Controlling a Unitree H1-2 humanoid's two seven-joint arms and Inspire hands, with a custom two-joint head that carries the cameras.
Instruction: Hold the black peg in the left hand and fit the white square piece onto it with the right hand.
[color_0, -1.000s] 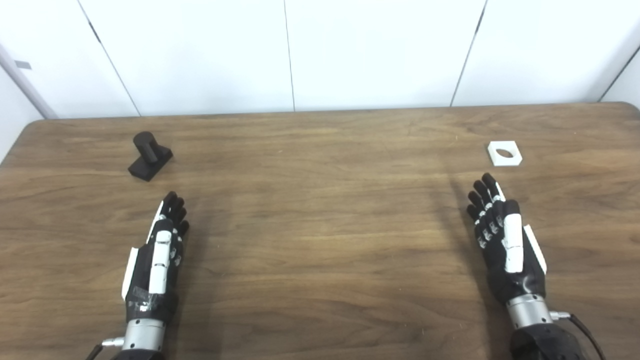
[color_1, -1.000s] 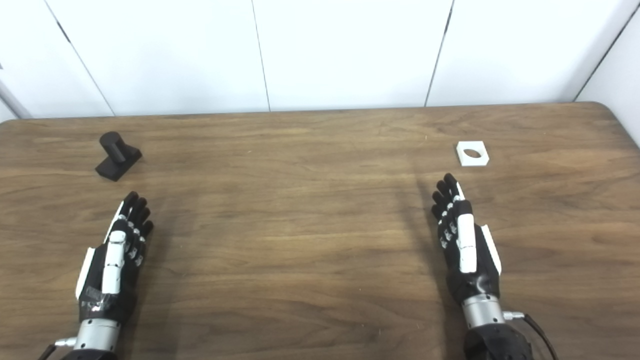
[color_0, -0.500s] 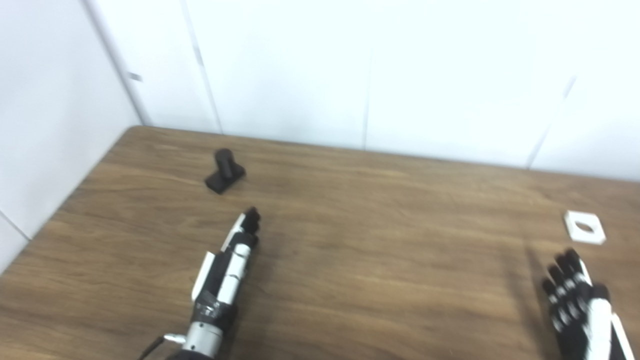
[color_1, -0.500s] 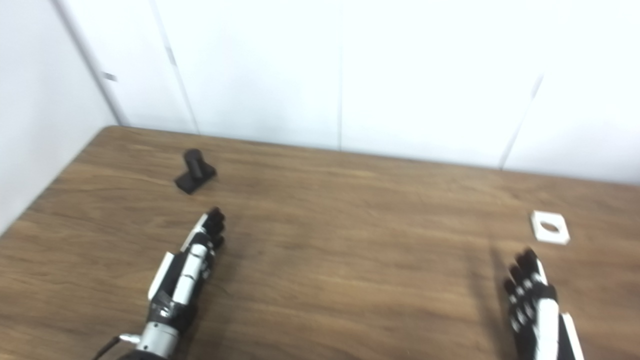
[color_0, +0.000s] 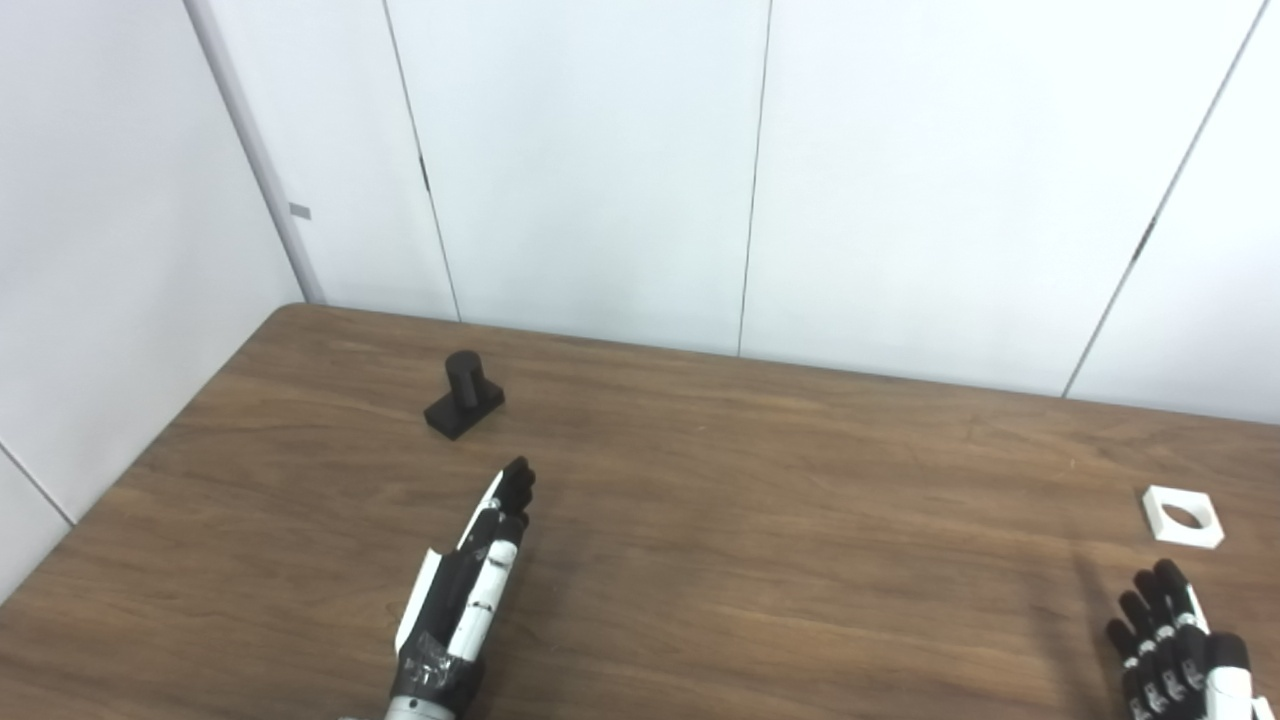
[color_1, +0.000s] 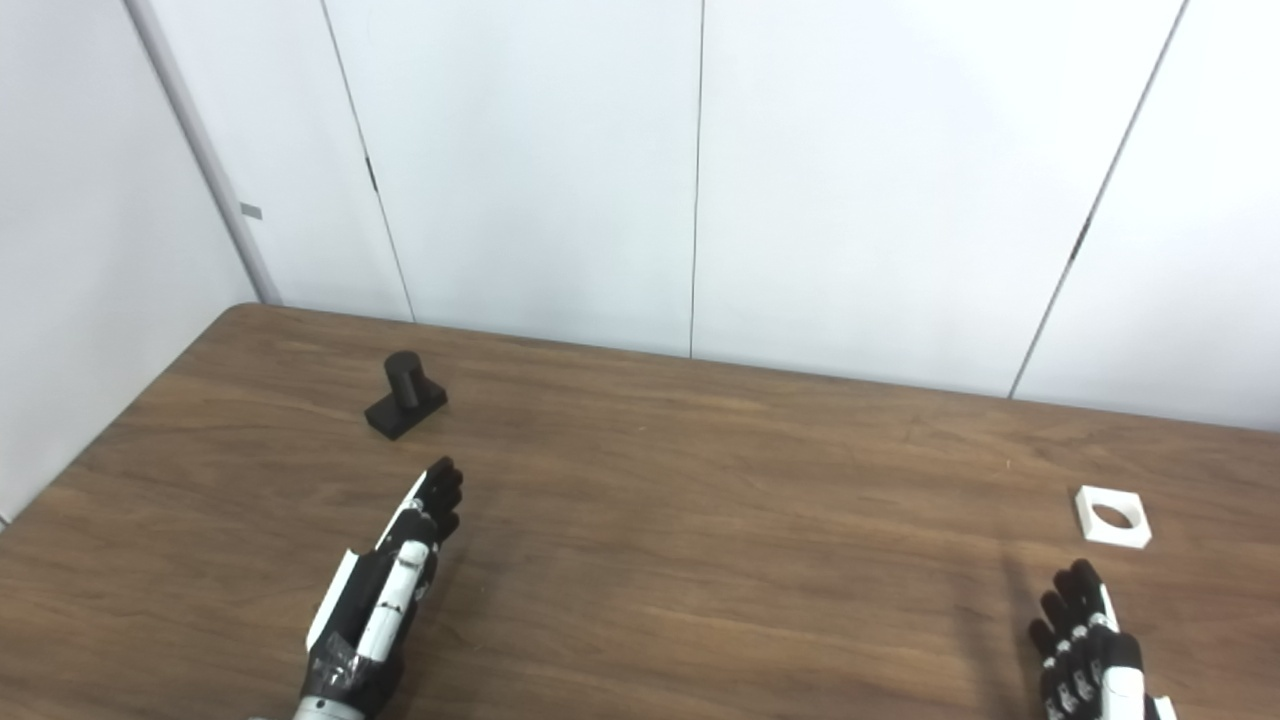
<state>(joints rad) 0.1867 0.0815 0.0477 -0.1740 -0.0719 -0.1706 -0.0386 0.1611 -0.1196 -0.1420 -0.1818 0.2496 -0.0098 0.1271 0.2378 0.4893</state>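
Brown wood-grain counter (color_0: 760, 520) with rounded corners, white wall panels (color_0: 590, 170) behind it. Landmark for everything below: the black peg (color_0: 463, 394), a short cylinder standing upright on a flat black rectangular base, sitting on the counter toward the far left corner.

The left hand (color_0: 470, 595), black with white plates, is nearer the camera than the peg and slightly to its right. It's close but not touching, and there's bare wood between the fingertips and the base. Its fingers (color_0: 517, 485) are stretched out straight, lying side by side and pointing roughly up toward the peg, holding nothing.

Way off to the right of the peg, close to the counter's right edge, lies the white square piece with a round hole through it (color_1: 1112, 516), flat on the wood.

The right hand (color_1: 1085, 655) is just this side of that white piece, well apart from the peg, and partly cut off by the bottom edge. What shows of its fingers (color_1: 1072, 610) is extended and a bit spread, gripping nothing, with a gap to the white square.
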